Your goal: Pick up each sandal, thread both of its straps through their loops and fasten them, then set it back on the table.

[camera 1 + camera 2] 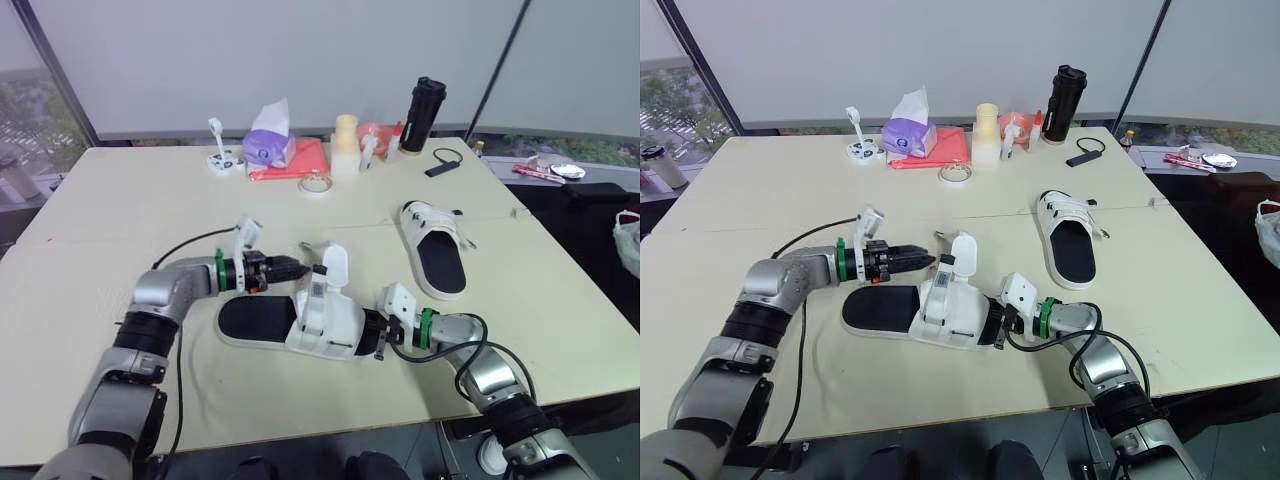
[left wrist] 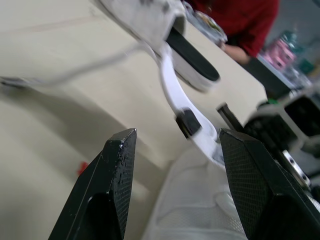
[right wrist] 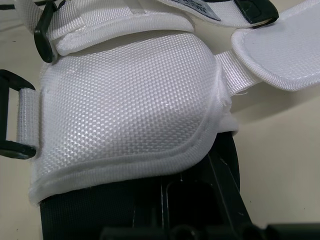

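Note:
The near sandal [image 1: 320,322], white upper on a black sole, lies on the table in front of me. One of its straps [image 1: 335,268] stands upright and unfastened. My left gripper [image 1: 292,268] is open just left of that strap, its fingers [image 2: 117,165] apart with the strap [image 2: 172,90] and its black loop [image 2: 189,122] a little beyond them. My right gripper [image 1: 372,330] is at the sandal's right end, shut on its edge; the white upper [image 3: 130,100] sits right before it. A second sandal [image 1: 435,245] lies farther right, apart from both grippers.
Along the table's far edge stand a purple tissue box [image 1: 268,145], a red cloth [image 1: 295,160], a tape roll [image 1: 317,186], a cream bottle [image 1: 346,145] and a black flask [image 1: 424,113]. A black cable [image 1: 443,163] lies nearby. A person in red [image 2: 240,20] is beyond the table.

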`<state>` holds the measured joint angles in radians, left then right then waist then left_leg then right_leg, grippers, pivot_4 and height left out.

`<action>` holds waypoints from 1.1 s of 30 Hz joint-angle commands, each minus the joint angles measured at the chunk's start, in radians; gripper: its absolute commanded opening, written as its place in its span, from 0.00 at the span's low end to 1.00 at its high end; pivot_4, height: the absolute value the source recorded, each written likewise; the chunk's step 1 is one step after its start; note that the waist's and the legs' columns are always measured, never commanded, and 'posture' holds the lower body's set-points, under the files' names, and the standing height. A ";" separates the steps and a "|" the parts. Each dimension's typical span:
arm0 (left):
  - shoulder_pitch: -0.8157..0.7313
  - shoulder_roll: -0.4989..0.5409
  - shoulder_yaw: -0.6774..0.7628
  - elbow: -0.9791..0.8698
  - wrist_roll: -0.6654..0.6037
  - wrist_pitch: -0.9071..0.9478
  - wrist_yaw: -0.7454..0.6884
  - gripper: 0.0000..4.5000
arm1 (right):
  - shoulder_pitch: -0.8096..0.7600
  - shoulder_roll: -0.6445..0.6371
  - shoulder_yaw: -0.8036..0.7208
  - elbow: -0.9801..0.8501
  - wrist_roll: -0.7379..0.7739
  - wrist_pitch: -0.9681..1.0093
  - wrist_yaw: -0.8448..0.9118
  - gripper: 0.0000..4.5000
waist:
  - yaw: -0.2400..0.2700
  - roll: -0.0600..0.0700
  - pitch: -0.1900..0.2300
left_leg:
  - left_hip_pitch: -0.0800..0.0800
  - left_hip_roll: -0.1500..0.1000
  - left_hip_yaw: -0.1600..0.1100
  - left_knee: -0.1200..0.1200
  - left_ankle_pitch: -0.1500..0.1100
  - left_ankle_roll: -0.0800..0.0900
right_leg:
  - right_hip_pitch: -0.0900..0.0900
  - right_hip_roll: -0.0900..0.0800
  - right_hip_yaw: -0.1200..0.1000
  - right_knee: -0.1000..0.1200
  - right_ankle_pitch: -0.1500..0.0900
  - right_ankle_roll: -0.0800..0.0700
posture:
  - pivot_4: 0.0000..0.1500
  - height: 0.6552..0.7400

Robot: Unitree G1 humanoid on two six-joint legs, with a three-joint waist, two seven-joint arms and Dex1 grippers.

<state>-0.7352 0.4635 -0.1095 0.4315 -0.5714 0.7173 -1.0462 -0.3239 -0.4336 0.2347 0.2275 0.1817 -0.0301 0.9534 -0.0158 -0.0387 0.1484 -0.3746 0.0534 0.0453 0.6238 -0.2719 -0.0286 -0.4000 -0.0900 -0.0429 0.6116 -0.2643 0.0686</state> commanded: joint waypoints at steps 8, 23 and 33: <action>-0.116 -0.078 0.053 0.151 0.026 0.014 -0.070 0.60 | 0.063 -0.004 0.041 0.116 -0.088 0.053 -0.045 0.00 | 0.001 -0.001 0.000 | 0.000 -0.001 0.000 0.001 0.000 0.000 | 0.001 0.002 0.000 0.000 0.000 0.000 | 1.00 1.00; -0.167 -0.133 0.095 0.249 0.075 -0.021 -0.105 0.01 | 0.070 -0.001 0.037 0.109 -0.086 0.054 -0.061 0.00 | 0.000 -0.001 0.000 | 0.000 -0.001 0.001 0.001 0.000 0.000 | 0.001 0.003 -0.001 0.001 0.001 0.002 | 1.00 1.00; -0.121 -0.054 0.155 0.106 0.028 0.099 -0.135 0.01 | 0.060 0.001 0.039 0.121 -0.085 0.052 -0.059 0.00 | -0.003 0.000 0.001 | 0.000 -0.001 0.001 0.001 0.000 0.000 | 0.001 0.003 -0.001 0.002 0.001 0.002 | 1.00 1.00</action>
<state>-0.8544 0.3855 -0.0085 0.5984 -0.5048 0.8046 -1.1713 -0.3173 -0.4269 0.2302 0.2270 0.1814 -0.0307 0.9247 -0.0190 -0.0389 0.1490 -0.3744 0.0525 0.0464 0.6250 -0.2718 -0.0283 -0.3993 -0.0867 -0.0438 0.6136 -0.2635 0.0709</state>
